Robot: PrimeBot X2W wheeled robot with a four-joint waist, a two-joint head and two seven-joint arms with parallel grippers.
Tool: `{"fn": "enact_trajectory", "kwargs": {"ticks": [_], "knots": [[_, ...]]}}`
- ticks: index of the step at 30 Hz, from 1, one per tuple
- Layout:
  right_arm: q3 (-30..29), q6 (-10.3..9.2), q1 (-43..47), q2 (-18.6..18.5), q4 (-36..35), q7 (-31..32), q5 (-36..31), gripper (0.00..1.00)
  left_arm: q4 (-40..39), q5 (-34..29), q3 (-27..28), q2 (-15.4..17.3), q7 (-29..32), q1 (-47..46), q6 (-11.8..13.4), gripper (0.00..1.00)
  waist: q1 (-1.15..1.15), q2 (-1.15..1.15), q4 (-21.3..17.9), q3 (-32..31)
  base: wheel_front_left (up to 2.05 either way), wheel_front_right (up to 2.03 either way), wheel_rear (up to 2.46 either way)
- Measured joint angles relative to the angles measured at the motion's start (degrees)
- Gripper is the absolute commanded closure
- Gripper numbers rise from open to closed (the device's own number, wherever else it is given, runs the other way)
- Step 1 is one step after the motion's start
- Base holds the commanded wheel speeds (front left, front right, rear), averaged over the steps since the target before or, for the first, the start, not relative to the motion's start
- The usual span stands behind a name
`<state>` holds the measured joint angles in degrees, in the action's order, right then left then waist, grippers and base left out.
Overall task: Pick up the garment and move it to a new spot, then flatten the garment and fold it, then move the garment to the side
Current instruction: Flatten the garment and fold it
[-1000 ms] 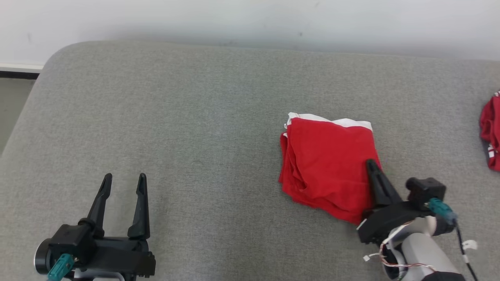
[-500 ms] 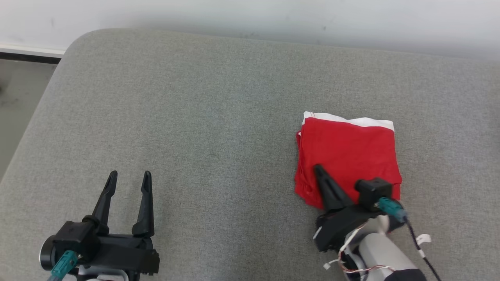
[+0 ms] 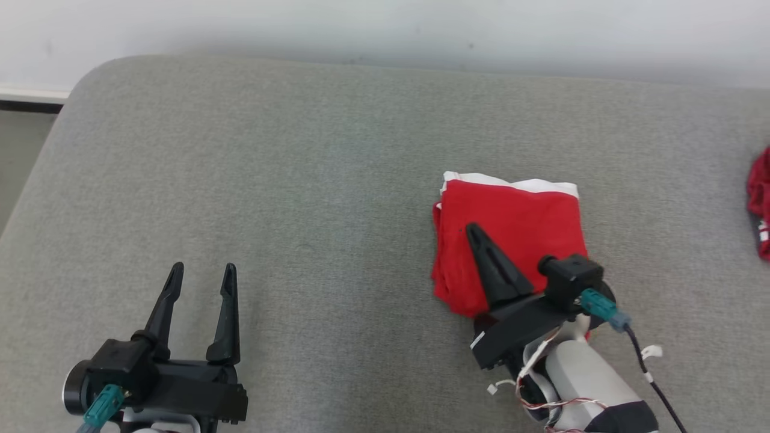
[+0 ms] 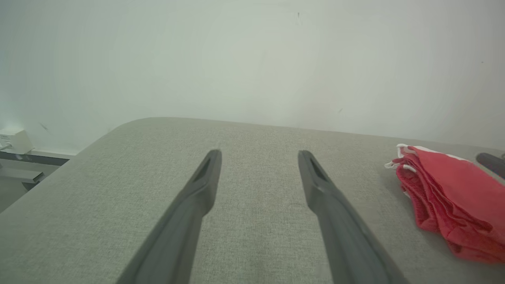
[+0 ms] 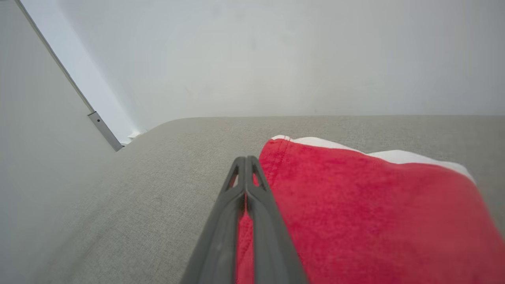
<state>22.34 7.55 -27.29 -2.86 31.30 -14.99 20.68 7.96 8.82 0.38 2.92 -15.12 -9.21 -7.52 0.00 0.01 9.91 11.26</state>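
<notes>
Our right gripper [image 3: 471, 231] had swung left over the folded red cloth garment [image 3: 529, 216], fingers pressed together; left gripper [image 3: 203, 269] gaped wide; we judged an opening of the right gripper next.

Garment [image 3: 523, 222]: soft matt cloth; cushion [image 3: 301, 180]: woven fabric, sl. rough, matt; jaws: smooth matt blk plastic

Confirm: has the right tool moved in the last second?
Yes: the right tool swept leftward across the red garment, from its right edge toward its left.
</notes>
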Motion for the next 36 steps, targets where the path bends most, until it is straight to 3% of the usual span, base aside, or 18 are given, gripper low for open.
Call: {"fn": "enact_trajectory", "kwargs": {"ticks": [13,19,20,21,22,23,36], "knots": [[-12.14,0.0,8.76,-1.18,-10.96,-0.13,-11.79,1.0,-0.03,-2.55,0.76,0.83,0.01,1.15,0.0,0.0,0.0,0.0,-5.44,-3.08,0.0,0.0,0.0],[-16.84,0.0,14.46,-2.07,-14.97,-0.14,-13.27,1.0,0.14,-3.3,2.3,1.07,0.01,2.8,0.0,0.0,0.0,-0.01,-7.62,-5.19,0.0,0.0,0.0],[-17.3,0.0,15.44,-2.2,-15.57,-0.13,-13.41,0.92,0.19,-3.33,2.48,1.12,0.01,3.13,0.0,0.0,-0.01,-0.01,-7.92,-5.56,0.0,0.0,0.0],[-18.14,0.0,17.18,-2.36,-16.6,-0.14,-13.8,0.61,0.24,-3.64,2.79,1.19,0.01,3.6,0.0,0.0,-0.01,0.0,-8.41,-6.24,0.0,0.0,0.0],[-18.5,0.0,18.06,-2.36,-17.22,-0.14,-13.96,0.4,0.3,-3.69,2.98,1.24,0.01,3.84,-0.01,0.0,-0.01,-0.01,-8.61,-6.58,0.0,0.0,0.0],[-18.75,0.0,18.87,-2.34,-17.82,-0.13,-14.15,0.0,0.43,-3.75,3.24,1.31,0.01,4.12,-0.01,0.0,-0.01,-0.01,-8.79,-6.9,0.0,0.0,0.0],[-21.78,0.0,27.36,-0.86,-22.31,-0.13,-14.28,0.0,-0.29,-5.22,3.38,2.08,0.01,8.54,-0.01,0.0,-0.01,-0.01,-9.09,-10.19,0.0,0.0,0.0]]}}
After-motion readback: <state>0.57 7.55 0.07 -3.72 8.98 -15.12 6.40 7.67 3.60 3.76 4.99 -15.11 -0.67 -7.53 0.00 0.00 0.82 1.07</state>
